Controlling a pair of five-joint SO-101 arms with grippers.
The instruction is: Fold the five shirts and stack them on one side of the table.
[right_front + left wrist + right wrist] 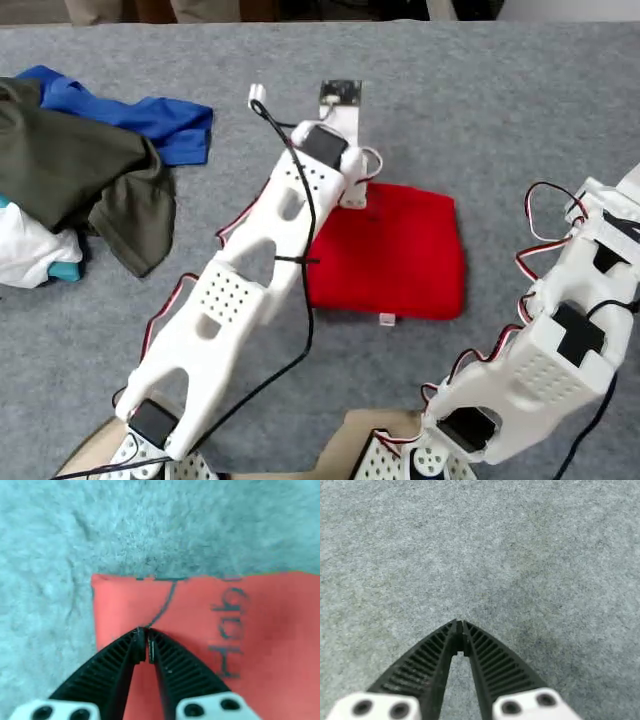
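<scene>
One shirt folded at centre, the rest heaped at the left.
The crumpled heap of blue, olive and white cloth shirts [90, 160] lies at the left edge of the grey felt-covered table [500, 90], apparently not yet folded. The left gripper [145, 647], jaws pinched together on nothing, sits over a corner of the folded red cloth shirt [400, 255], likely to press it flat. The right gripper [460, 637], likewise closed and empty, hangs over bare felt, clear of the work.

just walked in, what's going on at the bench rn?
Shirt folding, early on. One red shirt lies folded mid-table. The left gripper is shut and sits over a corner of it. The right gripper is shut above bare table. A blue shirt, an olive shirt and a white shirt lie heaped, unfolded, at the left side.
</scene>
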